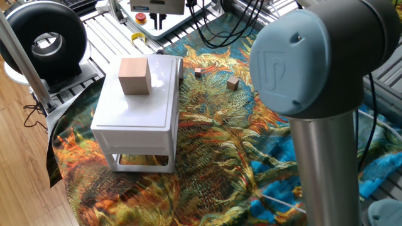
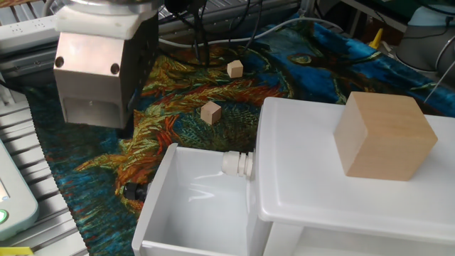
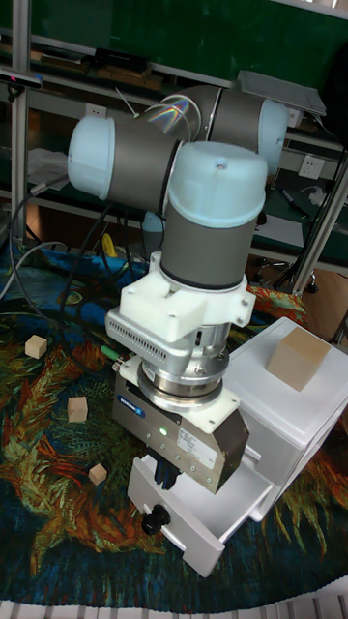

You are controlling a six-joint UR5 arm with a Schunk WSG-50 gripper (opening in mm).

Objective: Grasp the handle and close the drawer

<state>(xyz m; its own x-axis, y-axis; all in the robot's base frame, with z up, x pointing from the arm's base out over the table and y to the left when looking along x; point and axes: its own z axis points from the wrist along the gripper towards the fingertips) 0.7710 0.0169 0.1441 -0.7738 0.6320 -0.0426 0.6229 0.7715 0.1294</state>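
Observation:
The white drawer [image 2: 186, 203] is pulled out of the white cabinet [image 2: 334, 192] and its tray holds nothing. Its handle [image 3: 155, 520] shows as a small dark knob on the drawer's front face [image 3: 184, 537], also visible in the other fixed view [image 2: 132, 190]. My gripper [image 3: 165, 476] hangs just above the drawer's front edge and the handle, without touching them. Its two dark fingers show slightly apart with nothing between them. The gripper's grey housing [image 2: 96, 78] hides the fingers in the other fixed view. A tan wooden cube [image 2: 384, 135] stands on the cabinet top.
Small wooden blocks [image 2: 210, 112] [image 2: 235, 68] lie on the patterned cloth [image 2: 178, 85] beyond the drawer. A pale cylindrical stub [image 2: 238, 163] sticks out at the cabinet's corner. A metal rack [image 2: 28, 171] borders the cloth. The arm's large joint [image 1: 308, 56] fills one fixed view.

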